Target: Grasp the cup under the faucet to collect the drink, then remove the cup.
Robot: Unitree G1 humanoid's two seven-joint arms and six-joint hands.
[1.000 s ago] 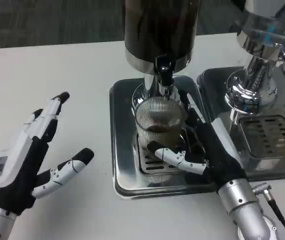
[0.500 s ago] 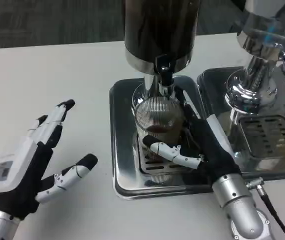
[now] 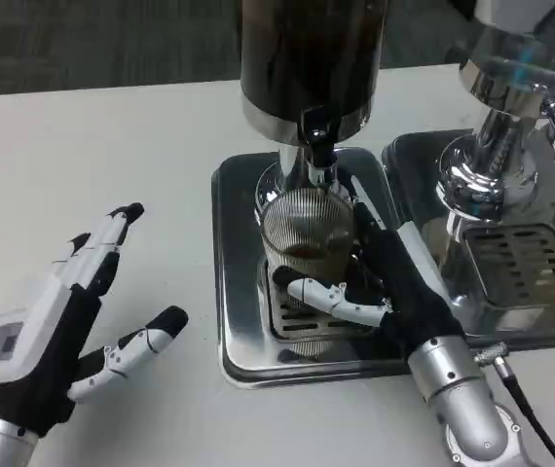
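1. Head view. Count: one cup (image 3: 305, 243), two drink dispensers, two metal trays, two hands.
2. The cup is clear, ribbed and upright. It stands on the slotted grate of the left tray (image 3: 234, 292), directly under the faucet (image 3: 318, 136) of the dark dispenser (image 3: 309, 53).
3. Cup contents: a dark drink, low in the glass. Exact level cannot be read through the ribbing.
4. Right hand (image 3: 380, 282) reaches in from the lower right over the tray. It is closing on the cup, with the thumb across the near lower wall and the fingers along the cup's right side.
5. Left hand (image 3: 58, 311) lies over the white table (image 3: 92, 136), left of the tray and well apart from it. Fingers spread, thumb out toward the tray, nothing held.
6. Second dispenser (image 3: 501, 117), chrome, stands at the right on its own tray (image 3: 536, 282), which has a slotted grate. No cup on that grate.
7. Edges: the two trays sit just beside each other. The left tray's raised rim runs around the cup on all sides.
8. Open room: bare table lies left of the left tray, between it and the left hand.
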